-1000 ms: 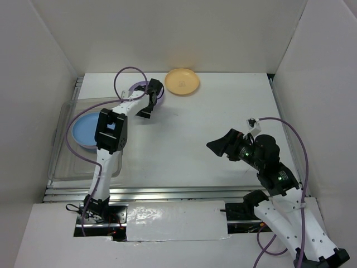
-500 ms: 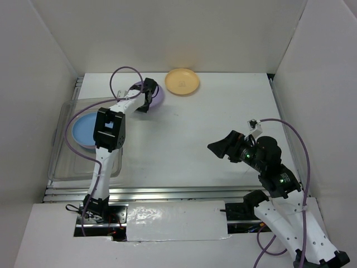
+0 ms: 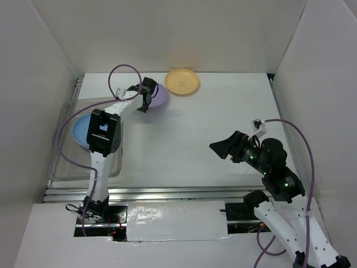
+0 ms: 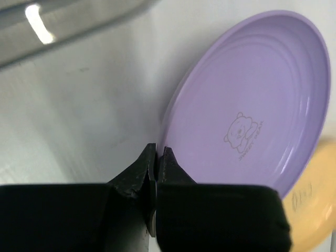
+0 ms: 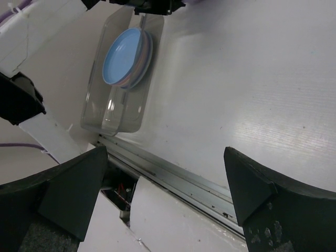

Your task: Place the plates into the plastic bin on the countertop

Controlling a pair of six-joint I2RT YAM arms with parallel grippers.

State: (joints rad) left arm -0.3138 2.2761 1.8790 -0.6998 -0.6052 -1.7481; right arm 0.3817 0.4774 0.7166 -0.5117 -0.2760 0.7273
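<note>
Just beyond the far corner of the bin [image 3: 72, 164], the left gripper [image 4: 157, 153] pinches the rim of the lilac plate [image 4: 247, 105], an edge hold for lifting it in, while the right gripper [image 5: 165, 149] hangs spread wide, well right.

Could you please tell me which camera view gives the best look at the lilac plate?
The left wrist view: the lilac plate appears large, bear print visible, with the left pincer pinching its rim. The top external view shows it small and partly hidden by that pincer; the right wrist view does not clearly show it.
</note>
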